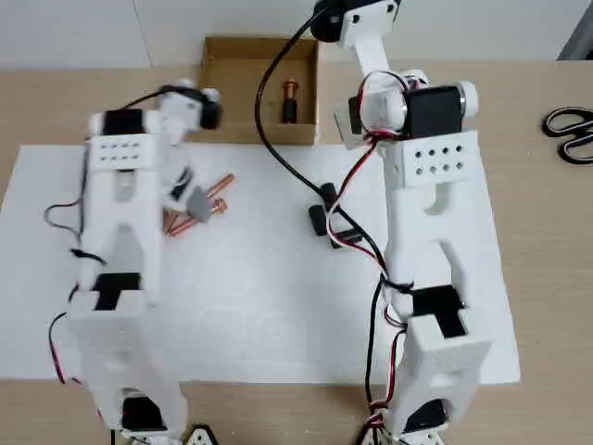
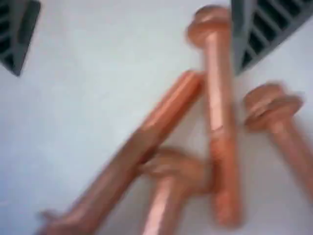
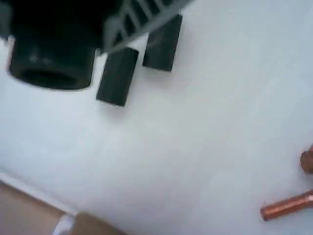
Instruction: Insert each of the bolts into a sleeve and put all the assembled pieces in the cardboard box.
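The left gripper [image 2: 129, 49] hangs over the heap of bolts [image 2: 217, 117], wide open and holding nothing, its jaws standing at either side of the pile. In the high view the bolts lie on the white sheet [image 1: 269, 306] at about 10 o'clock. The sleeves [image 3: 117, 76] lie nearer its middle, toward 1 o'clock, beside the right gripper [image 3: 105, 41]. I cannot tell how that gripper stands, nor whether the big dark cylinder close to its camera is a sleeve. One assembled piece [image 1: 290, 100] lies in the cardboard box [image 1: 218, 88], at 12 o'clock on the desk [image 1: 519, 93].

The main risk, as I judge it, is the heap itself. The bolts cross and touch one another, so closing here may catch two at once or pinch one askew. A bolt pinched askew could twist out and knock the others apart. Their round shafts would roll easily on the smooth sheet. A bolt held tilted would also be hard to line up with a sleeve's bore. The cable [image 1: 295, 171] trailing past the sleeves could nudge them if that arm swings.
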Robot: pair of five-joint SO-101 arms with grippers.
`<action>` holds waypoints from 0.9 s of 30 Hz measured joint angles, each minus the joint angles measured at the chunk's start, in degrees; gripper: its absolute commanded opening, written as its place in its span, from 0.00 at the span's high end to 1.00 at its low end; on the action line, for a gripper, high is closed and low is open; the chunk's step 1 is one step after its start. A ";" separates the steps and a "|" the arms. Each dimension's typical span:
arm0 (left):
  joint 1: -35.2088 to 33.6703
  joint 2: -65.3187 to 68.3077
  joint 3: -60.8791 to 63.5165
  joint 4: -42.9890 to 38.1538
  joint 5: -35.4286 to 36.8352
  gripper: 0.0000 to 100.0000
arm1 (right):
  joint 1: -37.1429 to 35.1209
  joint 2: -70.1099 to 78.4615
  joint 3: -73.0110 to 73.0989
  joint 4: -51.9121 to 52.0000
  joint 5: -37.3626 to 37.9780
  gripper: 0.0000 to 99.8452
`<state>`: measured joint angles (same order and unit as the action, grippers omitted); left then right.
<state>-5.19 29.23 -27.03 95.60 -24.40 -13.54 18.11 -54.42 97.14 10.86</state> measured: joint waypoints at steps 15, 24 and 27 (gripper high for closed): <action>4.75 7.65 -0.26 -5.98 -4.66 0.83 | 0.09 -9.05 7.56 0.00 0.00 1.00; 4.75 8.97 -0.26 -9.32 -4.66 0.83 | 0.09 -9.58 7.56 0.00 0.00 1.00; 4.75 9.32 -0.26 -9.32 -4.66 0.83 | 0.09 -9.58 7.56 0.00 0.00 1.00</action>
<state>-0.44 38.55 -27.30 86.29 -29.05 -13.45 8.53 -46.86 97.14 10.86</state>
